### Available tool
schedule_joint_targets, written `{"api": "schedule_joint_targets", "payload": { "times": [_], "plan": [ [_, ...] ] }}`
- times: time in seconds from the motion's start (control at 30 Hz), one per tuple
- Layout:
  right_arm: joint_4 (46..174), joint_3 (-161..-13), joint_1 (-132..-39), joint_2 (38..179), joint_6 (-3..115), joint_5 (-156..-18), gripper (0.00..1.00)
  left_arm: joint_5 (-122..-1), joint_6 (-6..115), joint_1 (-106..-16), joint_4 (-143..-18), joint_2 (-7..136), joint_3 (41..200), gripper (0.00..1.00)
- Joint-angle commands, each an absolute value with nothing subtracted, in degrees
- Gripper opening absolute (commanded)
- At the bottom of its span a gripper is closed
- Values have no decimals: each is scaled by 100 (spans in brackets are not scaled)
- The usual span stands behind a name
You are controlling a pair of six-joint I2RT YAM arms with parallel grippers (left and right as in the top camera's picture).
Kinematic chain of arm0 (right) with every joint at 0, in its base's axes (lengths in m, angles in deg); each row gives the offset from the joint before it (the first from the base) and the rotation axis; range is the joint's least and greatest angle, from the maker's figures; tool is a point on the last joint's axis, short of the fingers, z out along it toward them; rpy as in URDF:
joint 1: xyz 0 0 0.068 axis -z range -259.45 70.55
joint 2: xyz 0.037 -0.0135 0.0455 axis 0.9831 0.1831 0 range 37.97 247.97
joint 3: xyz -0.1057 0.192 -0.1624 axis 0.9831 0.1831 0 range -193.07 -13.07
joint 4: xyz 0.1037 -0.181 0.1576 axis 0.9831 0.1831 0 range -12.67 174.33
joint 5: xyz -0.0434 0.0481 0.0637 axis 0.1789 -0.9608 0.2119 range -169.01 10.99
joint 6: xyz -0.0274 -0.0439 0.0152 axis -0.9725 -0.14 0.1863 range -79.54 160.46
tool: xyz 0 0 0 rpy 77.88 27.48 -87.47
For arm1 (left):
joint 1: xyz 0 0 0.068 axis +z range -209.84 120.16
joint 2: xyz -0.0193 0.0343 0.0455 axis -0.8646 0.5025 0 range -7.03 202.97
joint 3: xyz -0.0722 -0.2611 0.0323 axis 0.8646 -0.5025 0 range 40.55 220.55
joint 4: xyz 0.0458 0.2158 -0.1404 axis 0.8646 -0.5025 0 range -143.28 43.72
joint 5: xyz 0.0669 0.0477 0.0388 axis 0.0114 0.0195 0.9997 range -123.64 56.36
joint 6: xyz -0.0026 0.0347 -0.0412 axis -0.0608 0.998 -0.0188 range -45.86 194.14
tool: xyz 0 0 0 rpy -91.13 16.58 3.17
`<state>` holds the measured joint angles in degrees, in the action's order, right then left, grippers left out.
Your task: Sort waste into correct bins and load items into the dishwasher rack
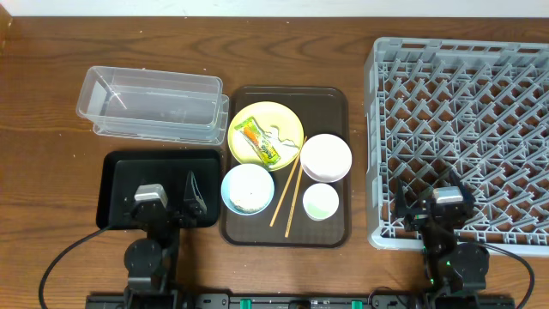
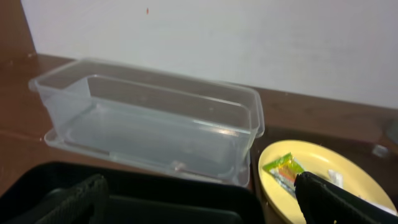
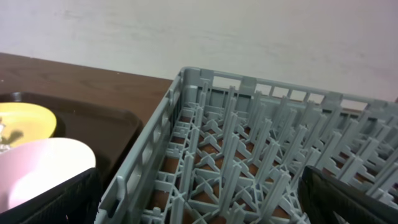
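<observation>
Grey plastic dishwasher rack point(image 1: 463, 112), a large square crate of pegs and openwork walls, stands at the right end of the brown wooden table point(image 1: 51, 112); no dish shows among its pegs. Just left of it, slightly apart, lies the dark brown rectangular serving tray point(image 1: 330, 107), which carries all the dishes.

Further left, the clear plastic rectangular tub point(image 1: 150, 103) sits on the far side, with nothing visible inside. The shallow black rectangular tray point(image 1: 116, 172) lies just in front of it.

On the serving tray:
- The round yellow plate point(image 1: 287, 120) sits at the far left.
- The white bowl point(image 1: 326, 157) touches the plate's right edge.
- The light blue bowl point(image 1: 248, 188) is at the near left.
- The small pale cup point(image 1: 321, 202) is in front of the white bowl.
- Two thin wooden chopsticks point(image 1: 290, 193) lie slanted between the blue bowl and the cup.
- The yellow-green snack wrapper with orange print point(image 1: 260, 142) rests on the plate, with a crumpled white scrap point(image 1: 283, 136) beside it.

The left gripper point(image 2: 199, 183) hovers over the black tray, jaws spread wide and holding nothing. The right gripper point(image 3: 200, 177) hangs over the rack's near left part, jaws likewise wide and bare.
</observation>
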<state>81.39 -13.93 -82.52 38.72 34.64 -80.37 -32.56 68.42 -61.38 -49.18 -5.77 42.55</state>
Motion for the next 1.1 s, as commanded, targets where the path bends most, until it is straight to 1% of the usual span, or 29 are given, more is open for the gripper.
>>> {"api": "schedule_joint_targets", "payload": {
  "times": [0.0,0.1,0.2,0.43,0.57,0.67,0.73,0.83,1.07],
  "plan": [
    [8193,-1717,-8246,3975,3803,-7874,99,-3147,6914,-6109,-5082,-271,4489,98],
    [8377,-2025,-8246,4244,4091,-7620,99,-3147,6914,-6109,-5401,278,4915,98],
    [8574,-2431,-8246,4679,4106,-7506,99,-3147,6916,-6109,-5786,966,5461,98],
    [9336,-3706,-8248,6230,4109,-7482,99,-3223,6914,-6109,-6769,2900,7107,98],
    [10128,-4600,-8248,7166,4109,-7495,99,-3870,6914,-6109,-7740,4015,8156,98],
    [10790,-5268,-8246,7857,4106,-7498,99,-4366,6897,-6109,-8710,4811,8980,98],
    [11240,-5686,-8248,8292,4106,-7528,99,-4489,6897,-6109,-9416,5309,9516,98],
    [11675,-6130,-8248,8770,4104,-7537,99,-4463,6899,-6109,-10153,5810,10019,98],
    [11758,-6335,-8248,9111,4109,-7648,99,-4688,6897,-6109,-10080,6199,10067,98]
  ]
}}
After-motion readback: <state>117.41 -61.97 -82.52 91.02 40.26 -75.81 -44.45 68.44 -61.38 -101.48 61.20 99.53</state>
